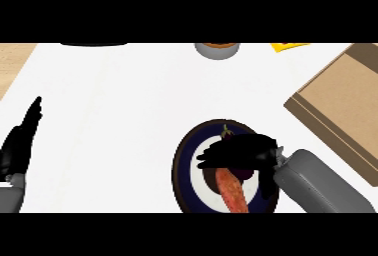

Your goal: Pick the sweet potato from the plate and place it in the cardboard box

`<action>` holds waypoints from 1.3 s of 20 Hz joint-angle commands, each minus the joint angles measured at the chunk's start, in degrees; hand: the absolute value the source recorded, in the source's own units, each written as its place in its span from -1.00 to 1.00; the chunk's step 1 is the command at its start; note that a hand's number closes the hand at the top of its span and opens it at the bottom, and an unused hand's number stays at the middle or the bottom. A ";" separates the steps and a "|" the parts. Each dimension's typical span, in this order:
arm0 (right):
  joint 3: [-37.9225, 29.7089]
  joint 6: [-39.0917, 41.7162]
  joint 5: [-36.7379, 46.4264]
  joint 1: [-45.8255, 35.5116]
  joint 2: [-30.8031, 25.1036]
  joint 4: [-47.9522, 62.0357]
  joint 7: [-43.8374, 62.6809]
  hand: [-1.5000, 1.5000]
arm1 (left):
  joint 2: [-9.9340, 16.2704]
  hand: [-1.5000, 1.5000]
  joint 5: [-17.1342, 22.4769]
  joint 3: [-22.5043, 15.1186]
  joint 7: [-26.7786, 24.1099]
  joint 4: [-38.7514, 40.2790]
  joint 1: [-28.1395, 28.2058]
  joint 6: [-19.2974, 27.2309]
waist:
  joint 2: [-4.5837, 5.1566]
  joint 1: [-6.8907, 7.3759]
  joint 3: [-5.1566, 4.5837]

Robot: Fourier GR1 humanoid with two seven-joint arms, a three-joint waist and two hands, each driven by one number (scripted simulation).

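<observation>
Fingers point(221, 152) of black right hand point(240, 150) held out nearly straight above long orange sweet potato point(233, 192) on dark round plate point(182, 165), lower centre; brown cardboard box point(343, 100), right edge, not yet reached.

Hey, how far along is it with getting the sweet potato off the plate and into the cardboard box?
Early stage. Nothing is delivered yet: the sweet potato lies on the plate. In hand: the right hand is over the plate at the potato's far end, though its fingers have not closed on it. The left hand rests open at the left edge. Left: lifting, carrying to the cardboard box, releasing.
</observation>
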 commanded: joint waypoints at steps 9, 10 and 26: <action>0.87 7.66 -0.88 5.35 -0.70 -11.30 -0.40 -1.00 | -2.05 0.00 -1.72 2.47 -3.78 2.97 0.28 -1.68 | 0.02 -0.14 -0.02; 0.33 8.23 -0.42 5.08 -2.04 -10.55 -0.61 -1.00 | -3.22 0.00 -3.12 1.14 0.55 -1.99 1.04 0.16 | -0.03 0.04 0.01; 2.29 -9.40 12.54 12.44 4.46 -8.36 2.43 1.00 | -3.26 0.00 -4.46 5.05 3.07 -1.68 -1.38 -3.29 | 0.02 -0.22 0.03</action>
